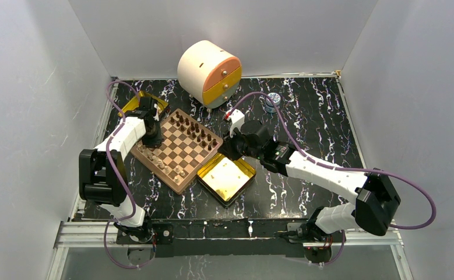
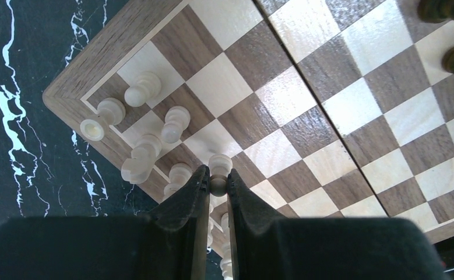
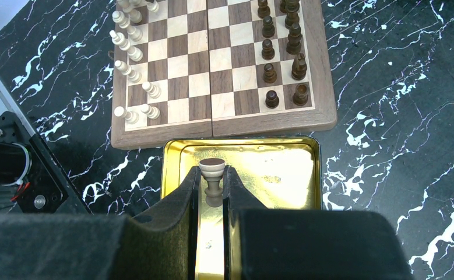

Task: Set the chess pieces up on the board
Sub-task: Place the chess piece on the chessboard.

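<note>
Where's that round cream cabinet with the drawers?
In the top view, the cabinet stands at the far edge of the table, just behind the chessboard.

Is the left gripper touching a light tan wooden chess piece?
Touching. Left wrist view: the left gripper clamps the light tan piece from both sides.

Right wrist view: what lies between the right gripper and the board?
The gold tin: floor and far rim, before the board; right wrist view shows it.

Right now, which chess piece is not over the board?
The piece pinched in the right gripper, held above the gold tin. Every other visible piece is on or over the board, including the light piece in the left gripper.
</note>
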`<action>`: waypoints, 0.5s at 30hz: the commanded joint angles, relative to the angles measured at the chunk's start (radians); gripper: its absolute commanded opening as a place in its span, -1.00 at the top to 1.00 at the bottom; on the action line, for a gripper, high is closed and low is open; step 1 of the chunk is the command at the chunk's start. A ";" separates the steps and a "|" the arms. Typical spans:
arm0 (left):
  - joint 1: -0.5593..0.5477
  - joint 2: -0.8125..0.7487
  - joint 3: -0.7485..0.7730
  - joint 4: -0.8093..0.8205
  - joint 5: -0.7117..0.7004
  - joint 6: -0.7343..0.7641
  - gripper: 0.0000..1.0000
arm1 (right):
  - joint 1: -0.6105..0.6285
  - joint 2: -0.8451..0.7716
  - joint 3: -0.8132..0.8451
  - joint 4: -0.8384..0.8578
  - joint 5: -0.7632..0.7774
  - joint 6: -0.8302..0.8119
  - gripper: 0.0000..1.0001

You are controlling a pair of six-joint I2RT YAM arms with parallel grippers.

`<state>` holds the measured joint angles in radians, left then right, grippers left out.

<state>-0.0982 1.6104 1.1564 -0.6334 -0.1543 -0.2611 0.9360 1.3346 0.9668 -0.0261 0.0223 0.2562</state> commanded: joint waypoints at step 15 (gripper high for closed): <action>0.029 -0.005 -0.037 0.029 0.007 0.022 0.96 | -0.003 -0.003 0.044 0.049 -0.004 -0.009 0.81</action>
<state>-0.0738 1.6104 1.1366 -0.6182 -0.1528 -0.2462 0.9360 1.3346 0.9676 -0.0261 0.0223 0.2558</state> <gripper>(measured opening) 0.127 0.200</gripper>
